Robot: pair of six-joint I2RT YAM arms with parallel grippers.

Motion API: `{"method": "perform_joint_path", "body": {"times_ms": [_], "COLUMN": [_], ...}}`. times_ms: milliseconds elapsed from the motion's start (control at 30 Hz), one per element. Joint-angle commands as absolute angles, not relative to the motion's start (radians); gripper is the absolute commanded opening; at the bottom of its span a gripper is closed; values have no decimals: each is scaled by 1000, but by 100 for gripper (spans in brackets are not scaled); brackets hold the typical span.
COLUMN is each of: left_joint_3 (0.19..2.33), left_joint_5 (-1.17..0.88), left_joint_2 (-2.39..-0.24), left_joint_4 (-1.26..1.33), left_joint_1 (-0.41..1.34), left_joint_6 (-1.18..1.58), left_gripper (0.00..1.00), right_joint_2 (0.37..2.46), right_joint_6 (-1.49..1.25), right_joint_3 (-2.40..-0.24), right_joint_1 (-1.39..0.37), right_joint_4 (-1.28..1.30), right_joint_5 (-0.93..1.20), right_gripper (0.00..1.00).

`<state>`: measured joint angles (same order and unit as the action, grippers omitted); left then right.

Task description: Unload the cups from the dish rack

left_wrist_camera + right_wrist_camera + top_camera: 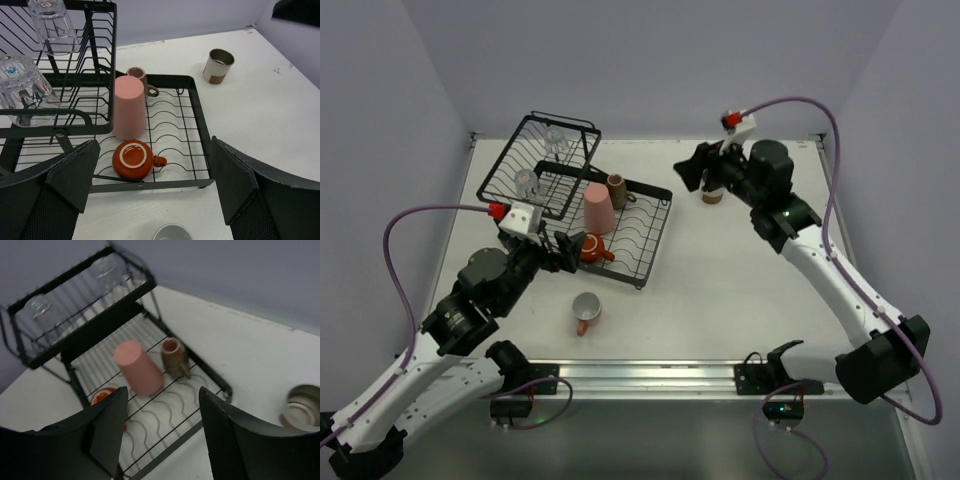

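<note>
The black wire dish rack point(658, 243) sits at the table's back left. On its flat tray stand an upside-down salmon-pink tumbler point(597, 208), a small brown cup point(617, 190) and an inverted orange-red mug point(592, 248). Two clear glasses point(556, 140) point(525, 181) rest in the tilted basket. My left gripper point(565, 248) hangs open at the tray's near edge, just in front of the orange-red mug point(133, 159). A handled mug point(586, 311) sits on the table before the rack. My right gripper point(692, 172) is open and empty, beside the cream-and-brown cup point(713, 195) standing on the table.
White table, walled at the back and both sides. The rack point(200, 125) fills the back left. The cream-and-brown cup point(218, 66) stands alone right of the rack. A metal rail runs along the near edge between the arm bases.
</note>
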<state>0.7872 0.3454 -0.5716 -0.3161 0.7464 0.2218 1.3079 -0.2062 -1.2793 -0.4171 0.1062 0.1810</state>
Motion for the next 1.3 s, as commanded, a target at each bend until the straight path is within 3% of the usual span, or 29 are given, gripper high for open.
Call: {"method": "perform_joint_path", "body": {"times_ms": [0, 233, 1267], "left_joint_3": [815, 786, 742], "left_joint_5": [334, 399, 328], "left_joint_2": [-578, -558, -584], "left_joint_4": [-290, -287, -267], "left_joint_1": [742, 742, 741], "left_joint_6": [238, 226, 221], "left_gripper": [100, 100, 100], "right_joint_2": [1312, 1393, 1836], "right_joint_6": [-246, -232, -121], "right_joint_3": [-1050, -969, -1203], "right_joint_1": [-536, -702, -839], "right_joint_4": [-112, -143, -95], "right_joint_5": [391, 371, 181], "right_gripper": [61, 52, 52]}}
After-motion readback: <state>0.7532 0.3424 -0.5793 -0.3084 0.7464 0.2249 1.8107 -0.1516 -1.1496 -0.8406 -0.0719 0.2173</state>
